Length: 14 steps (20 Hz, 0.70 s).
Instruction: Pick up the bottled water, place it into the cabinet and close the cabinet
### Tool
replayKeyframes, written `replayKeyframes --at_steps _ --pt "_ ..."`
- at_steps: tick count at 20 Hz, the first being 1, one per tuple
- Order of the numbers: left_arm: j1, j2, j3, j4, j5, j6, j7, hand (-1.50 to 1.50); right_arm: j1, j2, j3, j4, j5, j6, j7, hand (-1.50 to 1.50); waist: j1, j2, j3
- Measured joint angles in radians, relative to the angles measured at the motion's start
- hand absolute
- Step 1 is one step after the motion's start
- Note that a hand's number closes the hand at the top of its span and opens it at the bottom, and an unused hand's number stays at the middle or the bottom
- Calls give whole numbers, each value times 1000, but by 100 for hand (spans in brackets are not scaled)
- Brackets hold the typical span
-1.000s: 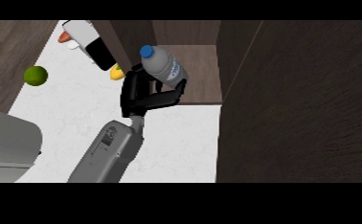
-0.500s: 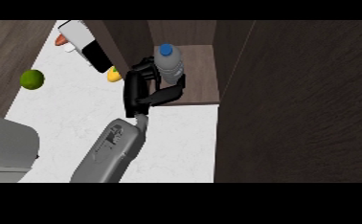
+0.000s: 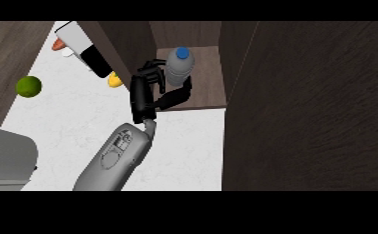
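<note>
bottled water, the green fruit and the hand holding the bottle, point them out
clear plastic water bottle with blue cap (image 3: 178, 69), head view, on its clear body
round green fruit (image 3: 29, 86), head view, its middle
black hand (image 3: 142, 94), head view, on its palm

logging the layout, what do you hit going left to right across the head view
round green lime → small yellow fruit → black robot hand → clear plastic water bottle with blue cap → dark brown wooden cabinet door
</note>
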State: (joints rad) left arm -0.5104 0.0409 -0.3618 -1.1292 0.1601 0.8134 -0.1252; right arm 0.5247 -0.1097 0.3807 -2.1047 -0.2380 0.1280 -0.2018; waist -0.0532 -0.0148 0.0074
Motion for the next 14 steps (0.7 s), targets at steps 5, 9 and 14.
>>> replayKeyframes --at_steps 5,9,14 --pt "-19 16 -43 42 -60 72 4 150 -10 4 3 11 3 -2 2 -150 -7 1 2" --pt "-36 35 -80 74 -104 115 22 150 -12 2 3 16 0 2 0 -150 -13 1 4" --pt "-170 58 -58 227 -122 76 49 -150 -22 9 6 50 7 7 -22 -150 -26 21 -1"
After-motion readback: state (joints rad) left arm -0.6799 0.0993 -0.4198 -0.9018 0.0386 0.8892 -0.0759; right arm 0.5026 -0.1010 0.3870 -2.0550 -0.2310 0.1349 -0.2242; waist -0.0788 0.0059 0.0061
